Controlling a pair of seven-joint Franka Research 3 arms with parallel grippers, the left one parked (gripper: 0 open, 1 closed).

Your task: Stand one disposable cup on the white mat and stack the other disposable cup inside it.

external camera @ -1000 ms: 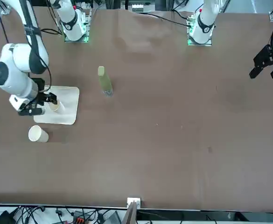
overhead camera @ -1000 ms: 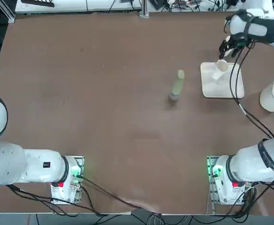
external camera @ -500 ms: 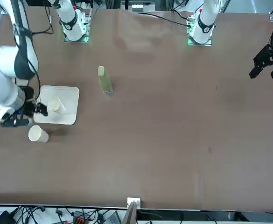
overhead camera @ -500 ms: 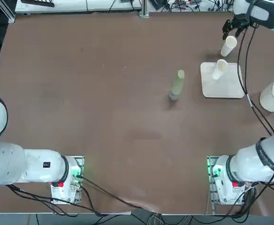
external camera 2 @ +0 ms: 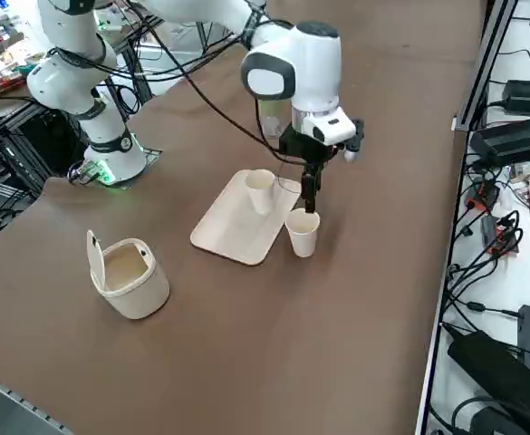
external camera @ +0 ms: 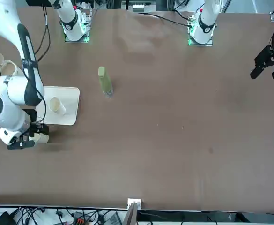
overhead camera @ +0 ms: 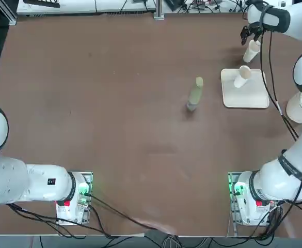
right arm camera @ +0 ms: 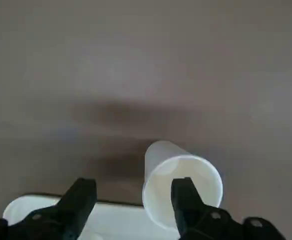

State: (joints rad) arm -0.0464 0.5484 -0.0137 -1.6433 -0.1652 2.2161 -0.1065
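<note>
Overhead, front, raised right-side views share the white mat (overhead camera: 245, 89) (wrist camera looks closest)

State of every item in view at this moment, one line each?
Cup on mat: upright, mouth up, empty.
Second cup: upright on the table just off the mat, not stacked.
White mat: flat, holding one cup.
Right gripper: open, empty, directly above the second cup.
Bottle: standing at mid-table.
Lidded tub: lid flipped open.
</note>
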